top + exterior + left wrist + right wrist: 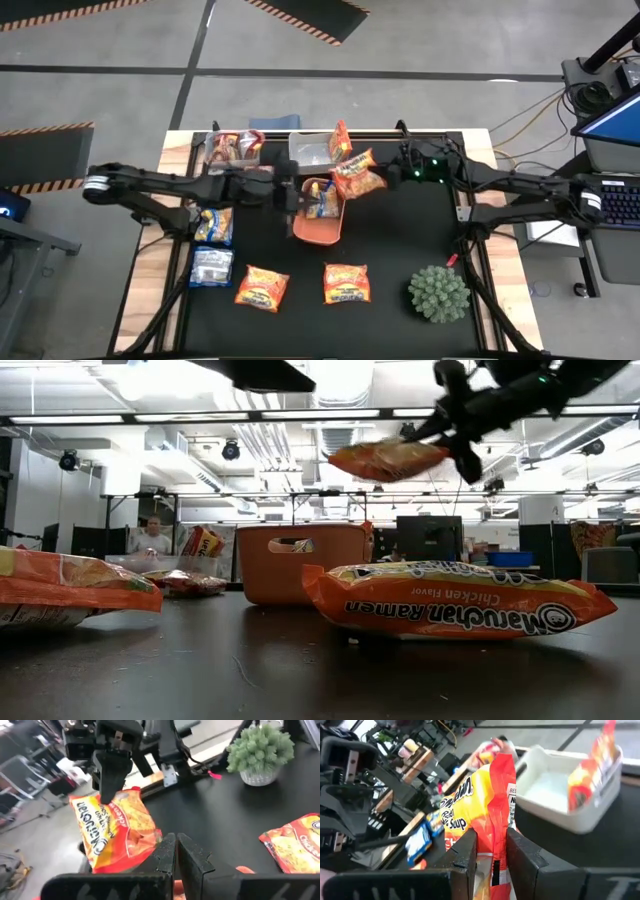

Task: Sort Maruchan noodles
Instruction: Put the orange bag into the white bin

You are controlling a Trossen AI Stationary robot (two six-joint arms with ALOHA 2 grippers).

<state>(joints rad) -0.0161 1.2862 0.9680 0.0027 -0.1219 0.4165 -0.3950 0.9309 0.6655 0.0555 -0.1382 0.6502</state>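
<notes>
Black matte surface on a wood-edged bench, big open lab behind it with a person sitting way back. Starting at the right gripper: its jaws are pinching a crinkly orange-and-yellow Maruchan chicken ramen packet by one edge, held up in the air. Seen from above, that packet hangs roughly between 12 and 1 o'clock from the surface centre, with its long axis running away from the jaws toward the orange rounded plastic tray, which sits at about 8 o'clock from the packet and just beside it. Right arm is clearly the one on this, so I'd guess the drop goes there or in the clear bin behind.

Left gripper hovers right over the orange tray, jaws pressed together with nothing in them as far as I can see.

Containers: the orange tray holds one blue-and-yellow packet; the clear bin has an orange packet leaning on its rim; another clear bin at 9 o'clock from that one holds a few. Four more packets lie loose on the surface.
</notes>
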